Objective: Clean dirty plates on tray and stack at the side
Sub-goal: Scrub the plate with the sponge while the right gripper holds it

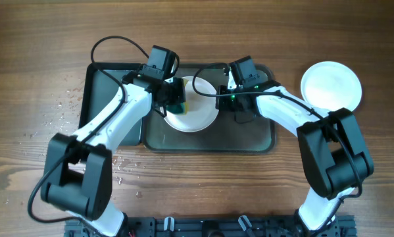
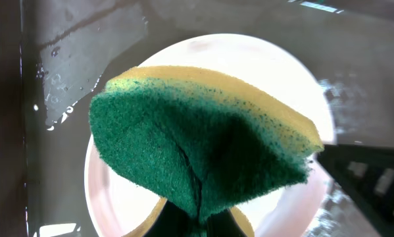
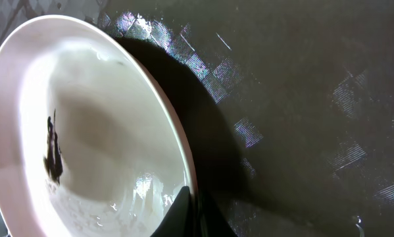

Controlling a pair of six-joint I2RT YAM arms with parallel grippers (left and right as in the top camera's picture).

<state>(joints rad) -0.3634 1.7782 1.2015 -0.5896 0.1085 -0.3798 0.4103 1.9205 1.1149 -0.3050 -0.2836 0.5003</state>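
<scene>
A white plate lies on the dark grey tray, its right rim pinched by my shut right gripper. In the right wrist view the plate carries a dark smudge and wet streaks, and my right gripper clamps its edge above the tray. My left gripper is shut on a green-and-yellow sponge over the plate's left part. In the left wrist view the sponge is folded in my left gripper, covering much of the plate. Another white plate rests on the table at the right.
A narrower black tray sits left of the grey one, partly under my left arm. Water drops speckle the wooden table at the left. Cables loop over the tray's far edge.
</scene>
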